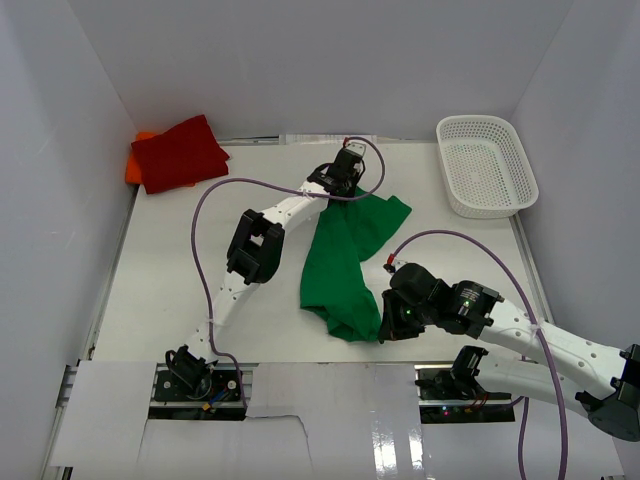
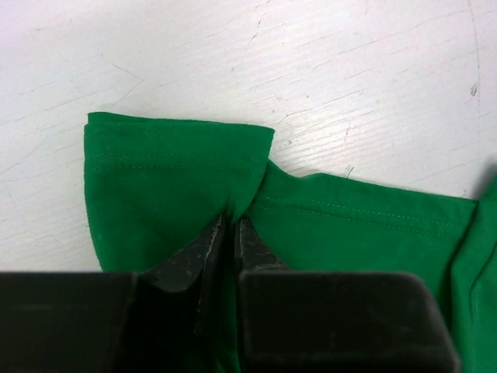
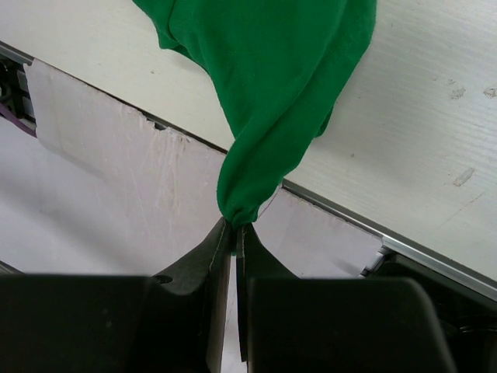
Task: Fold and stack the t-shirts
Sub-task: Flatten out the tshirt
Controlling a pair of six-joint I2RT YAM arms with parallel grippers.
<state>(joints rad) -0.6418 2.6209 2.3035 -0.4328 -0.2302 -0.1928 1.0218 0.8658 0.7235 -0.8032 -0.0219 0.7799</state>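
The green t-shirt (image 1: 345, 255) is stretched in a crumpled band across the middle of the table. At its far end my left gripper (image 1: 343, 186) pinches a hemmed fold; in the left wrist view the cloth (image 2: 178, 179) bunches into the nearly closed fingertips of the left gripper (image 2: 231, 223). My right gripper (image 1: 384, 327) is shut on the near end, and the right wrist view shows the shirt (image 3: 264, 85) hanging taut from the right gripper (image 3: 235, 227) above the table's front edge. A red t-shirt (image 1: 182, 152) lies folded on an orange t-shirt (image 1: 133, 166) at the far left corner.
A white mesh basket (image 1: 520, 178) stands at the far right. White walls close in the table on three sides. Purple cables loop over both arms. White sheets (image 1: 330, 410) cover the near edge by the arm bases.
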